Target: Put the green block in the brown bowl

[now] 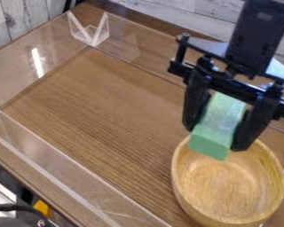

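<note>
Over the wooden table (97,106): gripper holding green block above brown bowl.

Clear walls edge the table, biggest thing in view. Brown bowl (229,188) sits at the near right corner, upright, nothing resting inside. Black gripper (226,127) hangs over the bowl's far rim, pointing steeply down, fingers clamped on the green block (219,126). Block is tilted, lower end just above the rim, not touching the bowl.

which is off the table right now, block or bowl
The green block: it hangs clamped in the gripper above the far rim of the brown bowl, which sits on the wooden table.
</note>
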`<state>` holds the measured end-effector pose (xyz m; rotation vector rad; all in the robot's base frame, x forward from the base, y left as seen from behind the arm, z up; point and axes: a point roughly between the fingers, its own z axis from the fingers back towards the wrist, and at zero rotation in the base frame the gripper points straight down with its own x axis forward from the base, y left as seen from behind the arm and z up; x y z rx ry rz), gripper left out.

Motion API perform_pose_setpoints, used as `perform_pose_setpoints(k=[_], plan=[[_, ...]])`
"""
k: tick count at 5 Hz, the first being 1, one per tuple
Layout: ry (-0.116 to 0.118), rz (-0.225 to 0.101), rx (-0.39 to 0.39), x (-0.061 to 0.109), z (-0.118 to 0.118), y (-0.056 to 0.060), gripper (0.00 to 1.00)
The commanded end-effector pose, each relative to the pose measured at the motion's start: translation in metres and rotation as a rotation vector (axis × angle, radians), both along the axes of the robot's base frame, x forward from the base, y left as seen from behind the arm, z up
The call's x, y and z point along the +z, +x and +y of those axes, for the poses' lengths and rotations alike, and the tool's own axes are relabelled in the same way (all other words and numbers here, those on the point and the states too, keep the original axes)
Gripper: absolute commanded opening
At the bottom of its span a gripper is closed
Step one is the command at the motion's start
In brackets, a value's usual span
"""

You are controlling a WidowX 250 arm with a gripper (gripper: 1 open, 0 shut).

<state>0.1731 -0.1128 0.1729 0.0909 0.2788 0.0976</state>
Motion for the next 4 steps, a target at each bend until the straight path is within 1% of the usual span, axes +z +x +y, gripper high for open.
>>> perform_pose_setpoints(k=[1, 2, 3, 4], plan=[[-0.031, -0.048, -0.012, -0.004, -0.006, -0.001, 0.00], [-0.036, -0.058, -0.017, -0.024, -0.010, 0.000, 0.00], [-0.038, -0.068, 0.025, -0.041, -0.004, 0.001, 0.00], [-0.042, -0.089, 0.058, -0.053, 0.003, 0.002, 0.00]])
